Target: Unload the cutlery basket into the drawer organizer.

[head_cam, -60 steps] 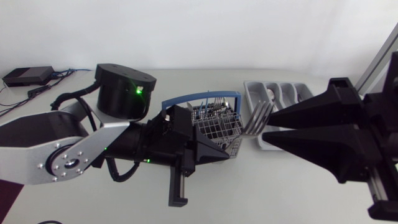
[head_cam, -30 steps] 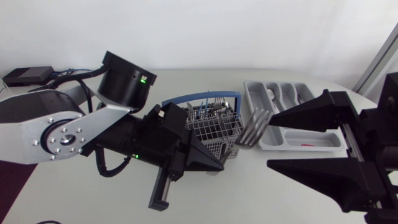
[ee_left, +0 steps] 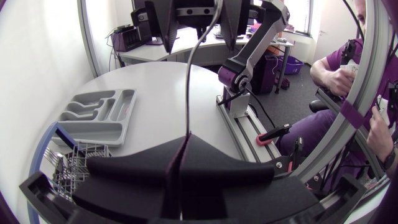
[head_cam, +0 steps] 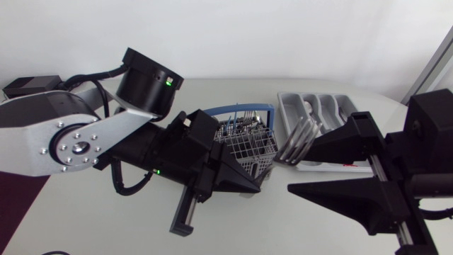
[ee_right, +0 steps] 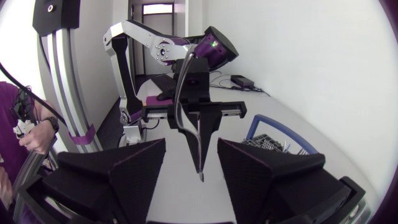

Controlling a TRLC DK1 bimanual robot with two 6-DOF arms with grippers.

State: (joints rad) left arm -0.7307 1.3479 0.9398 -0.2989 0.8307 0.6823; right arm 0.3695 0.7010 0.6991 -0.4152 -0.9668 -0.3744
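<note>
Over the bench point(head_cam: 233, 234), just beside the cutlery basket point(head_cam: 248, 152), grips a fork point(head_cam: 294, 138) in the closed left claw point(head_cam: 258, 188). Holds the right claw point(head_cam: 300, 166) spread wide, fork near its fingertips, drawer organizer point(head_cam: 325, 106) just beyond.

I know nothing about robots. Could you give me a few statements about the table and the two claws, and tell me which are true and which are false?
1. The right gripper has its fingers apart. True.
2. The cutlery basket is empty. False: cutlery stands in it.
3. The drawer organizer lies on the left arm's side of the basket. False: it lies on the right arm's side.
4. The left gripper is shut on a fork. True.
5. The basket's handle is red. False: it is blue.
</note>
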